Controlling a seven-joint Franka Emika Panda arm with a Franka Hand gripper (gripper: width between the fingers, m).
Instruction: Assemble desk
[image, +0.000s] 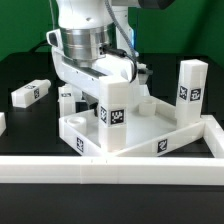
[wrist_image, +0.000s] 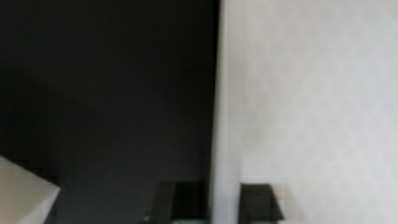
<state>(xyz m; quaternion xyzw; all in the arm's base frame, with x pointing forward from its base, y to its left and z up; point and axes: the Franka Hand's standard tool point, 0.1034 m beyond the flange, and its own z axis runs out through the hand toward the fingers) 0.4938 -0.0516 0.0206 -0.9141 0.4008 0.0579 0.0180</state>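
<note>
End effector (wrist_image: 222, 200) narrow, nipping tabletop (image: 140, 135) rim.
Prob. steadies it so legs (image: 190, 88) screw in; grip itself half hidden.

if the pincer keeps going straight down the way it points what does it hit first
Probably the upright leg on the tabletop, beneath the pincer. The wrist view shows a white surface close ahead of it, though depth is unclear and they may be touching.
</note>
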